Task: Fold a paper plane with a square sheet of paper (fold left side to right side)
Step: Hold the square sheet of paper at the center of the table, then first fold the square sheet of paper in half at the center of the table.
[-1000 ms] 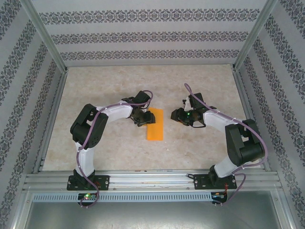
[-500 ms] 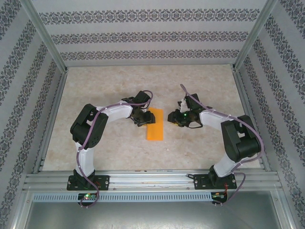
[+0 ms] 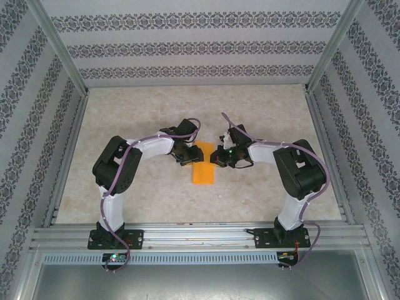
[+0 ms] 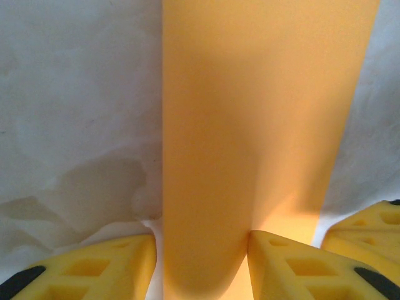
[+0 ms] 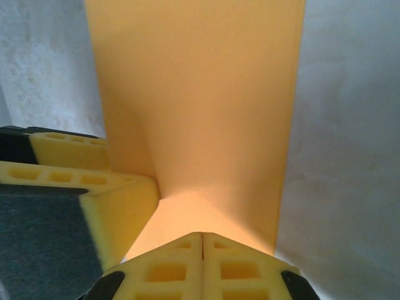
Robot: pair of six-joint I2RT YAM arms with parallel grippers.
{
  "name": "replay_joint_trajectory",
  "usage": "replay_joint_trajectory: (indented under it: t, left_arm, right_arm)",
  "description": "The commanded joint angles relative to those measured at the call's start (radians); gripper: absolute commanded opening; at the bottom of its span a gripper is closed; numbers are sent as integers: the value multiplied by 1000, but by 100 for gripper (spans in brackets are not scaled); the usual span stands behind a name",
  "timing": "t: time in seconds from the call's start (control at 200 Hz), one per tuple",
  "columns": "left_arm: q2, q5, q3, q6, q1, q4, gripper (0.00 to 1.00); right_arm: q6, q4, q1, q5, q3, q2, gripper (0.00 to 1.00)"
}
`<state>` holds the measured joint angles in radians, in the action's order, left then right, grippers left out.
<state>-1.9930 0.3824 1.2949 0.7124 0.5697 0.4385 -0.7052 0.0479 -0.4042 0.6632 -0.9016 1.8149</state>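
One paper (image 3: 202,169): orange, folded to a narrow strip, lying mid-table (image 3: 156,112).
Left gripper (image 3: 186,154): at the strip's left edge, fingers (image 4: 112,262) half apart, paper running between them.
Right gripper (image 3: 217,156): closed tight, fingertips (image 5: 178,262) on the strip; whether paper is pinched cannot be told.
Obstruction: left finger just beside the right tips.
Surroundings: patterned walls (image 3: 187,47), metal rail (image 3: 187,234).

The thin orange folded sheet of paper (image 3: 202,167) lies near the middle of the pale marbled counter (image 3: 144,112). The left end effector (image 3: 188,155) is at its far-left edge and the right end effector (image 3: 218,157) at its far-right edge, with the sheet between them.
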Motion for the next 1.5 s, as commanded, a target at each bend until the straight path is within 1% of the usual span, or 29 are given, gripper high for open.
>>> replay_joint_trajectory:
  t: [0.0, 0.245, 0.33, 0.395, 0.565, 0.694, 0.809, 0.874, 0.924, 0.974, 1.069, 1.184, 1.259, 1.324, 1.439, 1.494]
  left_arm:
    - [-129, 0, -48, 1, 56, 13, 46]
    - [-121, -5, -49, 1, 56, 11, 46]
    - [-97, -29, -55, 0, 55, 12, 46]
    - [-70, -48, -58, -1, 52, 14, 49]
    - [43, -94, -63, -13, 31, 19, 57]
    - [140, -120, -68, -27, 8, 22, 62]
    - [225, -151, -78, -47, -3, 16, 64]
    - [264, -142, -88, -59, -6, 1, 64]
    - [285, -112, -98, -68, -8, -26, 63]
    - [293, -55, -108, -76, -8, -59, 59]
    - [280, 61, -118, -75, -8, -116, 47]
    - [236, 168, -145, -54, -8, -205, 34]
    - [208, 213, -166, -35, -8, -267, 25]
    - [185, 238, -176, -26, -8, -310, 20]
    - [142, 276, -183, -23, -8, -357, 16]
    - [124, 275, -183, -26, -8, -361, 15]
  right_arm:
    - [-2, 2, -15, -5, -17, 26, 2]
    - [7, 60, -18, -37, -8, 61, 1]
    - [19, 92, -18, -51, -10, 76, 0]
    - [28, 112, -19, -68, -6, 81, 0]
    - [47, 151, -20, -103, -3, 92, 0]
    - [49, 161, -21, -114, -5, 103, 0]
    - [49, 167, -21, -125, -9, 109, 0]
    - [50, 171, -22, -132, -11, 112, 0]
    - [51, 176, -22, -137, -11, 114, 0]
    - [52, 181, -22, -141, -12, 115, 0]
    - [56, 190, -22, -152, -13, 118, 0]
    - [58, 194, -22, -161, -12, 124, 0]
    - [58, 194, -22, -162, -14, 127, 0]
    - [58, 197, -22, -164, -14, 128, 0]
    - [64, 204, -22, -168, -16, 130, 0]
    - [65, 205, -23, -169, -17, 132, 0]
